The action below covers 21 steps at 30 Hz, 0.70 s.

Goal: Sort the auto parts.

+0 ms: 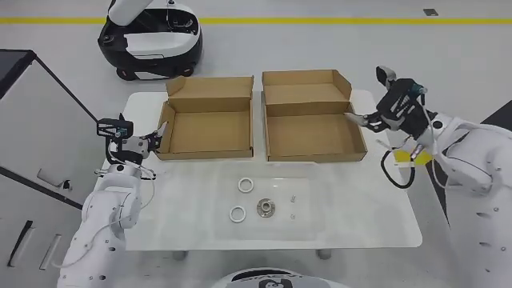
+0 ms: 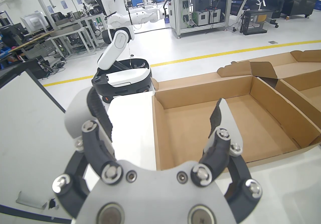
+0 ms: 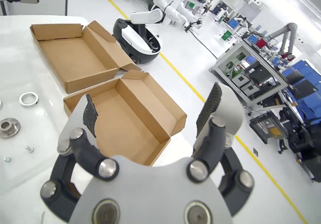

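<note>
Two open, empty cardboard boxes stand side by side at the back of the white table: a left box and a right box. In front of them lie two white rings, a metal flanged hub and small fasteners. My left gripper hovers open and empty at the left box's outer wall. My right gripper hangs open and empty over the right box's outer edge. In the right wrist view, a ring, the hub and a screw lie beside that box.
Another white robot on a dark wheeled base stands on the floor just beyond the table's back left. A dark framed panel stands off the table's left side. The table's front edge lies close below the parts.
</note>
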Motion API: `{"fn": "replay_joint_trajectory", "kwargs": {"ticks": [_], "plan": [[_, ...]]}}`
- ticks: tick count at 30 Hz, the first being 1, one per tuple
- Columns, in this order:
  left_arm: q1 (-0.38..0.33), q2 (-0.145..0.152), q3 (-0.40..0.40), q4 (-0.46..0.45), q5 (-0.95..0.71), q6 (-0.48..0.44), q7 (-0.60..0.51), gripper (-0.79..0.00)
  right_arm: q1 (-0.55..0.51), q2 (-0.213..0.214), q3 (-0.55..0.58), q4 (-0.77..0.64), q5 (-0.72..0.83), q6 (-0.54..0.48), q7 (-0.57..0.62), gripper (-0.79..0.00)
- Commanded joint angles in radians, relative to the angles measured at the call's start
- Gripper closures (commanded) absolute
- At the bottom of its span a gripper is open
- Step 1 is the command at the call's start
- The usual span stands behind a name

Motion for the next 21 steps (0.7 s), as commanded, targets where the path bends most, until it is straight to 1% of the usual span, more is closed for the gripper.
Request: {"fn": "replay_joint_trajectory", "kwargs": {"ticks": [1,6,9,10,13,16,21], "plan": [[0.0,0.0,0.0,0.0,0.0,0.0,0.0,-0.785,0.071,0.004,-0.034,0.04,0.023,-0.024,0.035,-0.785],[0.0,0.0,0.0,0.0,0.0,0.0,0.0,-0.785,0.205,0.012,-0.126,0.117,0.053,-0.079,0.105,-0.785],[0.0,0.0,0.0,0.0,0.0,0.0,0.0,-0.785,0.249,0.018,-0.191,0.142,0.088,-0.152,0.161,-0.785],[0.0,0.0,0.0,0.0,0.0,0.0,0.0,-0.785,0.257,0.022,-0.213,0.144,0.114,-0.169,0.188,-0.785],[0.0,0.0,0.0,0.0,0.0,0.0,0.0,-0.785,0.267,0.037,-0.271,0.112,0.168,-0.169,0.273,-0.785],[0.0,0.0,0.0,0.0,0.0,0.0,0.0,-0.785,0.273,0.057,-0.304,0.108,0.191,-0.169,0.282,-0.785],[0.0,0.0,0.0,0.0,0.0,0.0,0.0,-0.785,0.28,0.113,-0.382,0.087,0.201,-0.169,0.282,-0.785]]}}
